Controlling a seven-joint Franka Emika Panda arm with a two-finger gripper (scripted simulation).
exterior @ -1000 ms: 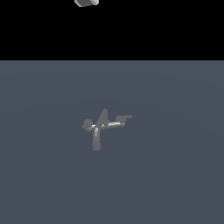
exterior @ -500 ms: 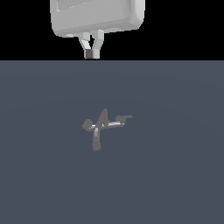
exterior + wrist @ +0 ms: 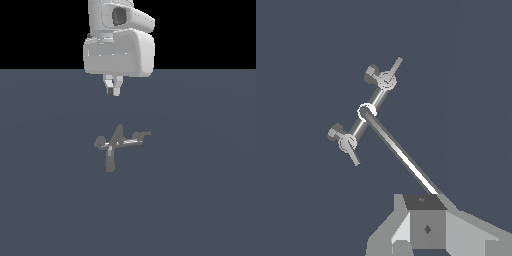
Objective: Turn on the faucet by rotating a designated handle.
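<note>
The jaws (image 3: 112, 90) are seen hanging below the white wrist housing (image 3: 119, 52), with the 2 fingertips (image 3: 116, 91) drawn almost together and nothing held between them; they are judged closed, or very nearly so, on empty air. In the wrist view the blocky tips of the fingers are shown at the bottom edge, standing together.

From the jaws, the faucet (image 3: 118, 143) lies below and well apart in the exterior view, with no contact anywhere. How far it stands forward or back of the jaws cannot be told from that view alone. It rests on the plain blue-grey surface (image 3: 200, 200).

The faucet's pale crossbar (image 3: 126, 143) runs nearly level across the exterior view, rising slightly toward that view's right. The pointed fin (image 3: 119, 132) stands at its middle, almost directly under the jaws, and the stubby spout (image 3: 110, 162) points down from it.

The handle (image 3: 141, 135), flat with a thin tip, sits at the end of the crossbar toward the exterior view's right of the fin; the rounded knob (image 3: 99, 143) sits at the opposite end. The handle is therefore offset sideways from the jaws' present line, and the coming move is judged to call for a descent combined with a shift toward that end.
</note>
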